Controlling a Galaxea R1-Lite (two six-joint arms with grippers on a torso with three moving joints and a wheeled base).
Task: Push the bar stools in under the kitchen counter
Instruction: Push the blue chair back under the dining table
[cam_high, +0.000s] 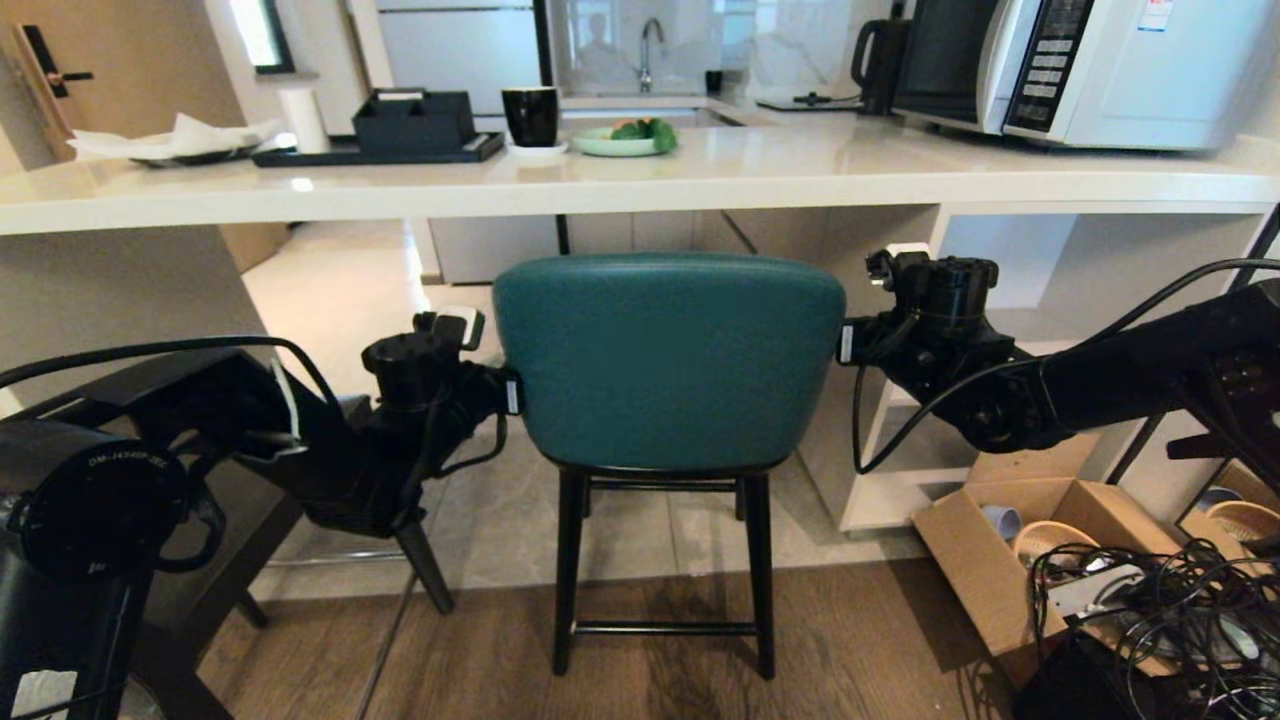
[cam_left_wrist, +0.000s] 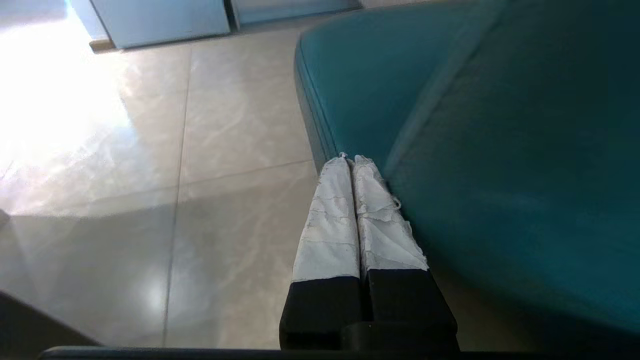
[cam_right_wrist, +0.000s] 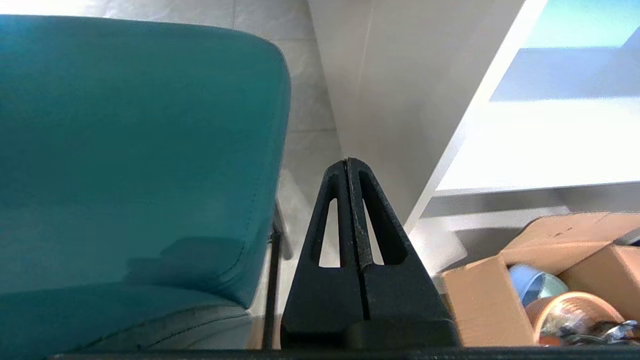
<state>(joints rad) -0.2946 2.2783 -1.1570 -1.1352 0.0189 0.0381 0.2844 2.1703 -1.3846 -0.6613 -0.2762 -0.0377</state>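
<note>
Kitchen counter (cam_high: 640, 175) runs across the back, and the teal bar stool (cam_high: 668, 360) stands right in front of it, backrest below the slab edge. Left hand (cam_high: 512, 392) is fully closed, empty, pressed on the backrest's left edge. Right hand (cam_high: 846, 342) is closed too, empty, at the right edge.

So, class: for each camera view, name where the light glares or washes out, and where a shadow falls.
Head view: window light sheens the kitchen counter; shadow darkens the floor under the teal stool. Left wrist view: glare bleaches the floor tiles, and a shadow edge crosses them near the left gripper. Right wrist view: the shelf is washed out beyond the right gripper.
</note>
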